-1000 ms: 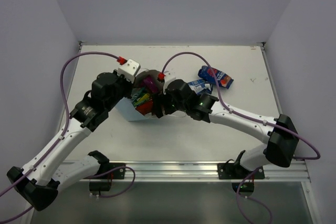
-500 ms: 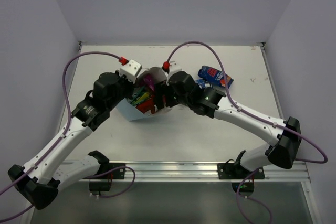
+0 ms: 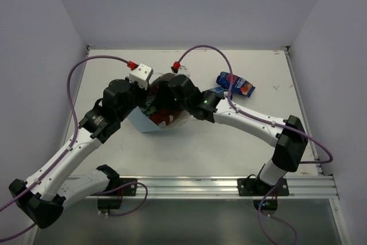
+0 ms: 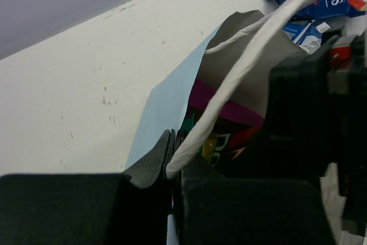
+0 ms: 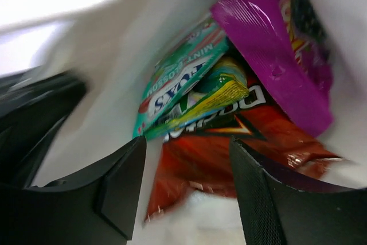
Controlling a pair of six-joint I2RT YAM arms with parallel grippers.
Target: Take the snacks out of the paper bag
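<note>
The paper bag [image 3: 148,122] stands near the middle of the table [image 3: 264,64], its light-blue wall facing the left arm and its mouth tipped open toward the right arm. Inside it, the right wrist view shows you four snacks packed together: a magenta-purple packet [image 5: 275,55] at the upper right, a teal packet [image 5: 175,93] to the left, a green-yellow packet [image 5: 221,93] lying across the middle, and the red-orange Doritos packet [image 5: 229,142] beneath them. Two snacks are already out on the table just beyond the bag, to its right: a dark blue packet with red [image 3: 235,83], and a blue-white packet [image 3: 215,90] between that packet and the bag, partly hidden by the right arm. So about a third of the job looks done, with four packets left to lift out. Your left gripper [image 4: 174,162] is clamped on the bag's near rim, at the spot where the white loop handle [image 4: 246,67] comes out between its fingers, holding the bag steady. Your right gripper [image 5: 186,147] is down inside the bag's mouth with its fingers [image 5: 123,187] spread apart, one on each side of the Doritos packet, gripping nothing yet.
</note>
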